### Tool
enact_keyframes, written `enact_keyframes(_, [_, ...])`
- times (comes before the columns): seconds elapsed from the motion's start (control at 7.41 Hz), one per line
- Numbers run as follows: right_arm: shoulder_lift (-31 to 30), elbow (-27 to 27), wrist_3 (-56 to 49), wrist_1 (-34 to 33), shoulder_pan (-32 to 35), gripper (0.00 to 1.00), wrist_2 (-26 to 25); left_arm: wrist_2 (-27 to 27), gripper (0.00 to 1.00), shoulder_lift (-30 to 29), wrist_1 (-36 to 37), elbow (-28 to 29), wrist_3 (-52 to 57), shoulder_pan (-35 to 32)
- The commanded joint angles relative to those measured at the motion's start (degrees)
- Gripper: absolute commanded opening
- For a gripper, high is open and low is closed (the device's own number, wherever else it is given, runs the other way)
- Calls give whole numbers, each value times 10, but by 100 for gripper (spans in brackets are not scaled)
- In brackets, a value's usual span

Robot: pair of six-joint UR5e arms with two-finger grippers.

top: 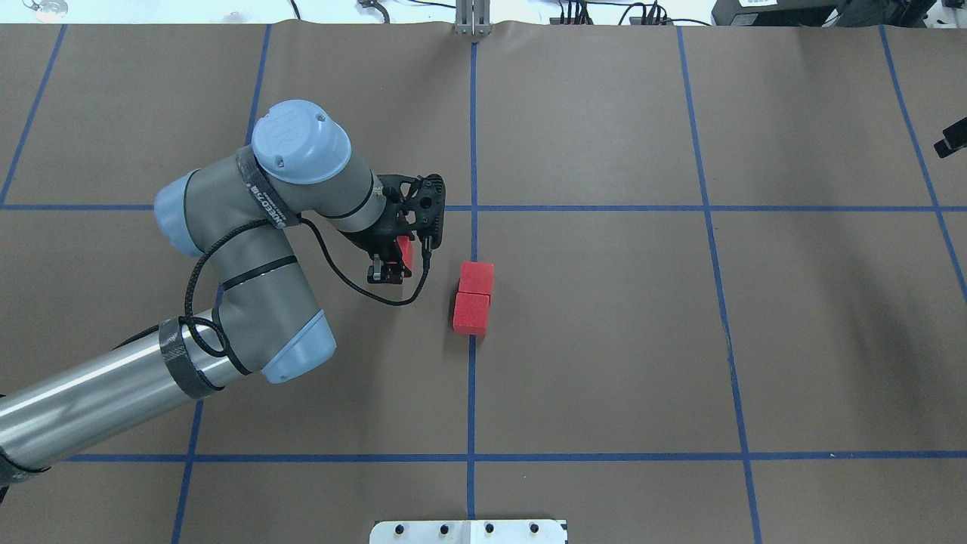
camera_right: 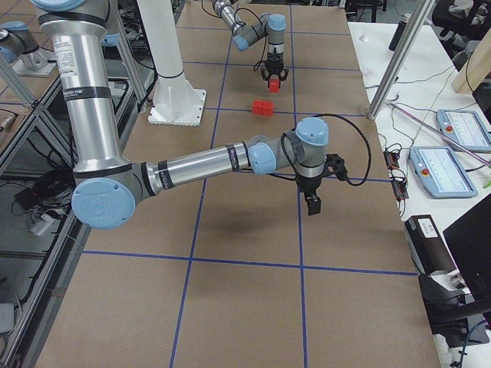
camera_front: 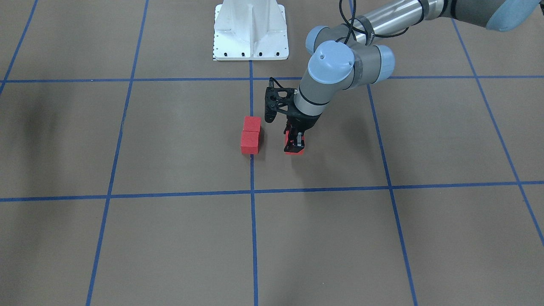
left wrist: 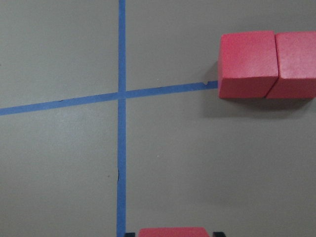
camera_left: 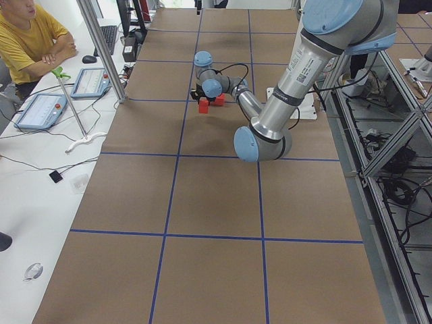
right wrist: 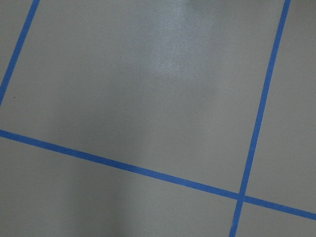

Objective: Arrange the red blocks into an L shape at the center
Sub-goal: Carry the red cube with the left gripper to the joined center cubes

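Note:
Two red blocks sit side by side, touching, on the blue tape line at the center; they also show in the front view and at the top right of the left wrist view. My left gripper is shut on the third red block, low over the brown floor, about a block's length to the robot's left of the pair. This block shows at the bottom edge of the left wrist view. My right gripper hangs over bare floor far from the blocks; it is open.
The white robot base stands at the table's near edge, nearer than the blocks. Brown floor with blue grid lines lies all around. An operator sits beyond the table's far side.

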Motion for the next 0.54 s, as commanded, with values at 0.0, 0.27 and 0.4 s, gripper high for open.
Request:
enact_keyframes(0.0, [0,0,0,0,0,100,0,0,24,-12,6,2,-8,16])
enact_keyframes(0.27, [0,-1,1,3,0,100,-1,0,27,-12,6,3,-9,20])
enact_keyframes(0.4, [0,-1,1,3,0,100,-1,0,30,-17,6,5,-8,23])
